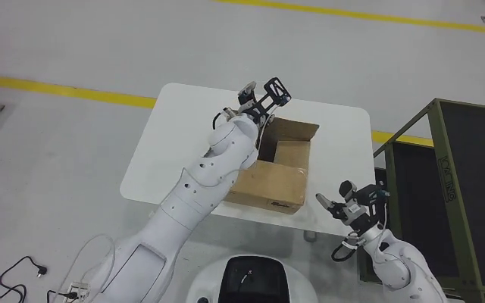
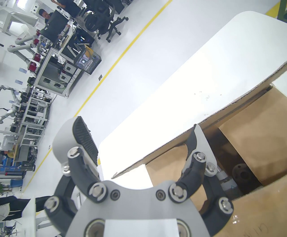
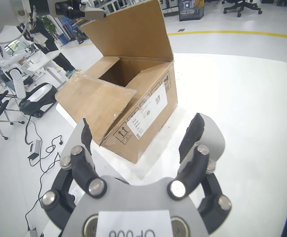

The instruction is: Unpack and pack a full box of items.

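Left end effector (image 2: 136, 125) fingers are spread wide apart and clamp nothing. In the left wrist view the rim of the box's (image 2: 253, 134) far flap (image 2: 224, 107) runs between them, one finger (image 2: 198, 143) on the box's inner side and the other (image 2: 83, 134) on the outer side, over the desk (image 2: 224, 56). Whether either finger touches the flap I cannot tell. In the top view this end effector (image 1: 265, 89) sits at the box's (image 1: 269, 182) far edge, and in the right wrist view it shows (image 3: 89, 12) at the top of the upright flap (image 3: 130, 31).

Below the inner finger, deep in the box, lies a dark round metal part (image 2: 241, 171) with a pale cylinder (image 2: 224, 179) just beside it.

Right end effector (image 3: 141, 119) is also spread open with nothing between its fingers. It hovers (image 1: 333, 193) by the desk's (image 1: 182, 136) near edge, beside the box's labelled side and apart from it.

The box (image 3: 143, 94) stands on the white desk (image 3: 235, 89), close to the edge nearest the robot. Its top is open: the far flap stands up and the near flap (image 3: 89, 98), with tape along its edge, leans inward over the box. A white label (image 3: 148, 112) sits on the side wall.

Beyond the desk, a yellow line (image 1: 76, 92) crosses the floor, a green rack (image 1: 439, 151) stands off the desk's right side, and cables (image 1: 23, 273) lie on the floor.
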